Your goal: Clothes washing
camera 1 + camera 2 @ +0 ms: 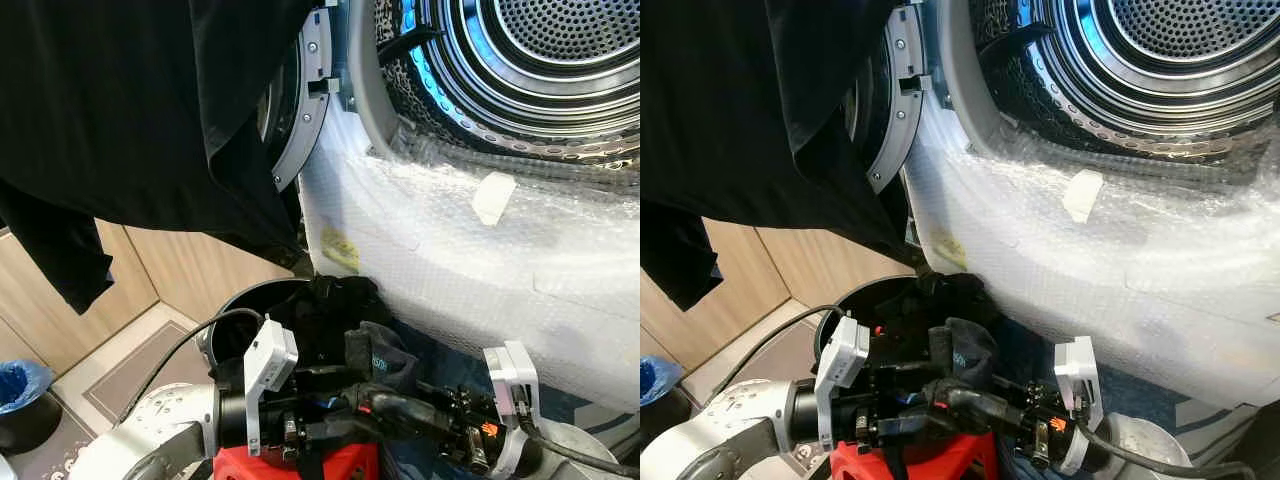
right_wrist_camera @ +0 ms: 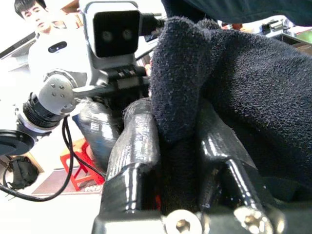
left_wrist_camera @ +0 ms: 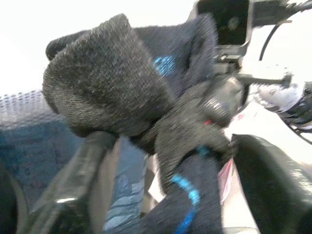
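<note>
Head views: washing machine [image 1: 470, 250] with its front wrapped in bubble wrap, a strip of tape on the wrap, drum [image 1: 560, 60] open and perforated, lit blue along the rim. Door [image 1: 300, 110] swung open on the robot's left, a large black garment [image 1: 130, 110] draped over it and hanging down past the door's lower edge. Below the machine, a dark round basket [image 1: 240, 300] with dark clothes heaped at its rim. Wood-panelled wall and tiled floor on the left; blue-lined bin [image 1: 20, 385] low at the left edge; red stool [image 1: 330, 465] beneath the arms. Left gripper [image 1: 940, 385] and right gripper [image 1: 985, 400] meet low in the centre, both at a dark sock [image 1: 970, 350] with a small blue mark, which sits just above the basket and below the drum opening.

Left wrist view: the sock [image 3: 107, 83], dark and fleecy with blue stitching, bunched between the left fingers [image 3: 73, 185]; fingers open around it on both sides. Right arm's wrist camera housing beyond.

Right wrist view: the same sock [image 2: 219, 73] clamped between the right fingers [image 2: 136, 141], cloth pinched in the narrow gap. Left arm's white wrist camera and silver joint behind; a person's head at the far upper corner.
</note>
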`<state>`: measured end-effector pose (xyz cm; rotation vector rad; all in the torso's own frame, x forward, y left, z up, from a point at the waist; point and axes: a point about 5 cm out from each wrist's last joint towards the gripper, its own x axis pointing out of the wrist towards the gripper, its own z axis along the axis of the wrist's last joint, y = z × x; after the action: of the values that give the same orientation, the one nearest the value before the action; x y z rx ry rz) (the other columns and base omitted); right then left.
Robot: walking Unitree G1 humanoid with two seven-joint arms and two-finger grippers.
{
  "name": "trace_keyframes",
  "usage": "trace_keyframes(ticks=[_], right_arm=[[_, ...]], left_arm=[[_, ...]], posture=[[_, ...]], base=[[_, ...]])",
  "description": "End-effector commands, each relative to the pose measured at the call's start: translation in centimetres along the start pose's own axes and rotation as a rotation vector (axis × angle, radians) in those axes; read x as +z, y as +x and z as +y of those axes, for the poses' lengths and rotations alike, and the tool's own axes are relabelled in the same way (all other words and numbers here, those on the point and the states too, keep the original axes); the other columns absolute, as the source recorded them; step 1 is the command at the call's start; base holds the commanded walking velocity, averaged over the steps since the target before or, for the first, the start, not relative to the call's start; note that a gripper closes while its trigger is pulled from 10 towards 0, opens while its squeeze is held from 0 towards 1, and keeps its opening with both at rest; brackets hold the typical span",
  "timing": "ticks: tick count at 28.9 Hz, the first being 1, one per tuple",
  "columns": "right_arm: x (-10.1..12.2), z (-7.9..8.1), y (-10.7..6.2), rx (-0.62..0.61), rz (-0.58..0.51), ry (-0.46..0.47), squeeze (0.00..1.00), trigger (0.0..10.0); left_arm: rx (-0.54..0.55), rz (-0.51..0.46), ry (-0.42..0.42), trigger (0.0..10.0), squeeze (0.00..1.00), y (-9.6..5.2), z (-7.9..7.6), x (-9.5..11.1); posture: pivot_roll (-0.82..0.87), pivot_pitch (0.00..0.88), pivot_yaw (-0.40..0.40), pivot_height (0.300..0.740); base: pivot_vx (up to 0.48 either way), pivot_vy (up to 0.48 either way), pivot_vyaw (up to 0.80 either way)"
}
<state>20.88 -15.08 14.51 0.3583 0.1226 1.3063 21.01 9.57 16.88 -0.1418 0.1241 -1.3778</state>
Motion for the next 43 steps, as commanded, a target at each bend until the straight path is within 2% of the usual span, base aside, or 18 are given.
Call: trace_keyframes(ticks=[1, 7, 8, 9, 10, 11, 20, 24, 25, 29, 35, 39, 43], right_arm=[[0.2, -0.3, -0.1, -0.009, 0.003, -0.009, 0.00, 0.0], [0.5, -0.7, -0.5, -0.027, -0.014, -0.008, 0.00, 0.0], [0.5, -0.7, -0.6, -0.026, -0.013, -0.007, 0.00, 2.0], [0.6, -0.7, -0.7, -0.025, -0.013, -0.012, 0.00, 4.9], [0.7, -0.7, -0.7, -0.026, -0.015, -0.015, 0.00, 4.9], [0.8, -0.8, -0.7, -0.028, -0.020, -0.016, 0.00, 10.0], [1.4, -1.3, -1.9, -0.042, -0.022, -0.031, 0.00, 10.0], [2.0, -0.8, -2.5, -0.015, 0.028, -0.065, 0.00, 10.0], [2.5, -0.5, -2.6, 0.007, 0.044, -0.080, 0.00, 10.0], [3.2, -0.1, -2.7, 0.043, 0.051, -0.101, 0.00, 10.0], [7.8, 1.2, -2.4, 0.137, 0.033, -0.242, 0.00, 10.0], [10.2, 1.8, -1.9, 0.185, -0.003, -0.307, 0.00, 10.0], [11.4, 2.3, -1.2, 0.229, -0.014, -0.346, 0.00, 10.0]], left_arm=[[0.001, 0.000, 0.019, 10.0, 1.00, -0.5, -0.2, 0.4], [0.007, 0.033, 0.039, 10.0, 1.00, -0.8, -0.5, 0.2], [0.015, 0.041, 0.044, 10.0, 0.00, -0.9, -0.5, 0.1], [0.020, 0.053, 0.053, 10.0, 0.00, -0.9, -0.5, -0.1], [0.020, 0.057, 0.058, 10.0, 0.00, -1.0, -0.5, -0.1], [0.019, 0.063, 0.060, 10.0, 0.00, -1.0, -0.5, -0.2], [0.025, 0.147, 0.086, 10.0, 0.00, -2.2, -0.9, -0.8], [0.008, 0.232, 0.099, 10.0, 0.00, -3.5, -1.3, -1.6], [-0.011, 0.284, 0.083, 10.0, 0.00, -4.0, -1.5, -2.2], [-0.026, 0.336, 0.083, 10.0, 0.00, -4.4, -1.7, -2.9], [-0.047, 0.449, 0.058, 10.0, 0.00, -4.4, -2.0, -5.5], [-0.029, 0.470, 0.061, 10.0, 0.00, -4.4, -1.8, -6.4], [0.003, 0.469, 0.049, 10.0, 0.00, -4.2, -1.4, -7.3]], posture=[[-0.04, 0.000, 0.072, 0.740], [-0.03, 0.000, 0.071, 0.740], [-0.03, 0.000, 0.071, 0.740], [-0.03, 0.000, 0.072, 0.740], [-0.03, 0.000, 0.072, 0.740], [-0.03, 0.000, 0.072, 0.740], [-0.04, 0.000, 0.075, 0.740], [-0.04, 0.000, 0.076, 0.740], [-0.04, 0.000, 0.076, 0.740], [-0.04, 0.000, 0.076, 0.740], [-0.05, 0.000, 0.078, 0.740], [-0.05, 0.000, 0.077, 0.740], [-0.06, 0.000, 0.076, 0.740]], base=[[0.000, 0.000, 0.00], [0.000, 0.000, 0.00], [0.000, 0.000, 0.00], [0.000, 0.000, 0.00], [0.000, 0.000, 0.00], [0.000, 0.000, 0.00], [0.000, 0.000, 0.00], [0.000, 0.000, 0.00], [0.000, 0.000, 0.00], [0.000, 0.000, 0.00], [0.000, 0.000, 0.00], [0.000, 0.000, 0.00], [0.000, 0.000, 0.00]])
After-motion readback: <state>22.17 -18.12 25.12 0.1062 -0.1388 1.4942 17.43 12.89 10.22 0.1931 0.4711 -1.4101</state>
